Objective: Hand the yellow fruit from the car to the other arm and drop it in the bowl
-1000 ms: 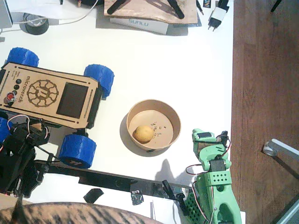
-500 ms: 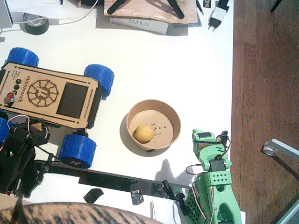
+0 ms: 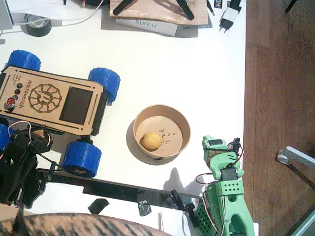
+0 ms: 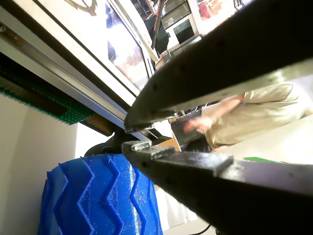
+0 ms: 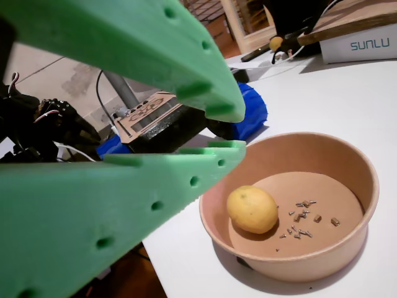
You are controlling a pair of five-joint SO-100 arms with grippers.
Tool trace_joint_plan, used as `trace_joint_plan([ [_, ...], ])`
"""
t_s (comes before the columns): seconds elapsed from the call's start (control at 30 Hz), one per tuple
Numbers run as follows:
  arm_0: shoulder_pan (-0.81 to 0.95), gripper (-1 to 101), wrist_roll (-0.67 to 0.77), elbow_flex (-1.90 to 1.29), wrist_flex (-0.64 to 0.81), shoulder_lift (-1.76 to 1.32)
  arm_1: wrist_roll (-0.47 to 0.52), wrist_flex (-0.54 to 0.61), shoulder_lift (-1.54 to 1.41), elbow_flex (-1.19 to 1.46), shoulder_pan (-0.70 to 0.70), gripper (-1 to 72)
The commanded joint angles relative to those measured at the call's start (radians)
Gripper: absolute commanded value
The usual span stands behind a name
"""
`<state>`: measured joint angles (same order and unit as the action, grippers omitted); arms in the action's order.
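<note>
**Yellow fruit lies in the bowl, both hands empty**

The yellow fruit (image 3: 151, 140) rests on the flat bottom of the bowl (image 3: 182, 122), toward its left side, with small dark specks (image 5: 302, 218) scattered just beside it. The bowl stands on the white surface (image 3: 187, 69) between the two arms.

The green right arm's hand (image 3: 221, 145) sits near the bowl's right rim, apart from it; in a wrist view its fingers (image 5: 192, 74) stand slightly apart with nothing between them.

The black left arm's hand (image 4: 132, 137) is low beside the car (image 3: 51, 101), close to a blue wheel (image 4: 100, 196); its tips appear a little apart and empty, though the close view makes this hard to judge.
</note>
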<state>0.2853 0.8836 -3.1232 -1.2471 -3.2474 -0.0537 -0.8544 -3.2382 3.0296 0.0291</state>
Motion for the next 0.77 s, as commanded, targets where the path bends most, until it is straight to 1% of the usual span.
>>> trace_joint_plan([
  [0.0, -0.003, 0, -0.002, -0.031, -0.040, -0.006, -0.002, 0.000, -0.011, -0.003, 0.006, 0.0],
  [0.73, -0.003, 0, -0.002, -0.031, -0.040, -0.006, 0.014, -0.012, -0.011, -0.003, 0.031, 0.0],
])
